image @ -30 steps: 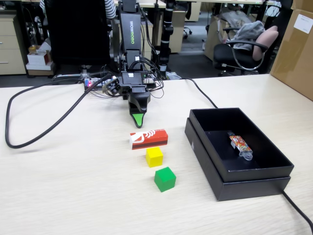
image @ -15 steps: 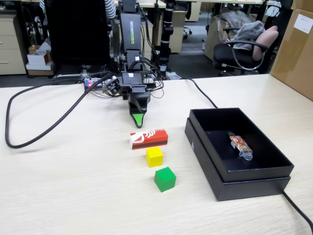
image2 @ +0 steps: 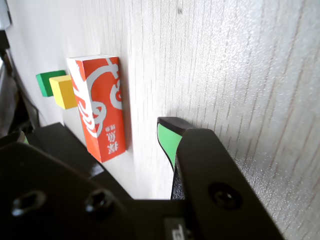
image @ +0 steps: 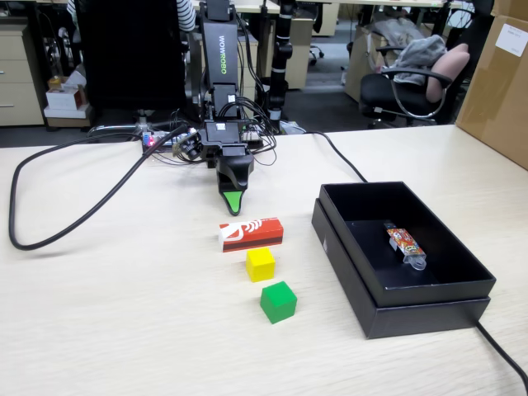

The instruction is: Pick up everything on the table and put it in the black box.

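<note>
Fixed view | fingers (image: pixel 234 203) — gap not discernible, poised just beyond red-and-white packet (image: pixel 251 234) on worktop (image: pixel 124 313) | risk: descending tip shoves packet into touching yellow cube (image: pixel 261 264) — black box (image: pixel 363 285) at right

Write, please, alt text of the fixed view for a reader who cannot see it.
A black robot arm's green-tipped gripper points down at a beige table, just behind a red-and-white packet, a yellow cube and a green cube lined up toward the camera. At right, an open black box holds an orange patterned wrapper.
</note>
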Available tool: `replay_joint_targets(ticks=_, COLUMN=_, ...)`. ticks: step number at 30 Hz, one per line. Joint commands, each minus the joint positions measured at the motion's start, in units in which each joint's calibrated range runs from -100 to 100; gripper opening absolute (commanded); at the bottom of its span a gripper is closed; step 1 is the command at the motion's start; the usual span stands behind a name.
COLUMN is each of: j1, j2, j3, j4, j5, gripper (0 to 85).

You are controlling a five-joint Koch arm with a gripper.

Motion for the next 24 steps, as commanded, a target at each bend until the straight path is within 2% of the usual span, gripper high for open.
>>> replay_joint_targets(ticks=1, j1=0.54, j2=0.51, j3=0.18, j4=-0.48, j5=-0.15, gripper=49.7)
replay_joint_targets(ticks=9, j1=1.81, j2=2.81, j3=4.72, j4=-3.07, j5=-0.15, gripper=47.9)
replay_joint_targets(ticks=11, j1=1.76, j2=-1.21, j3=10.25, j4=-15.0, j5=-0.1, gripper=47.9)
replay_joint_targets(ticks=13, j1=1.76, j2=-6.83, j3=19.95, j4=-32.71, j5=0.93, gripper=48.1)
replay_joint_targets(ticks=20, j1=3.61, j2=-8.55, j3=44.24, j4=-62.08, j5=1.95, gripper=47.3)
replay_joint_targets(ticks=24, j1=3.86, j2=0.51, j3=57.75, j4=-77.54, j5=2.3, gripper=47.3)
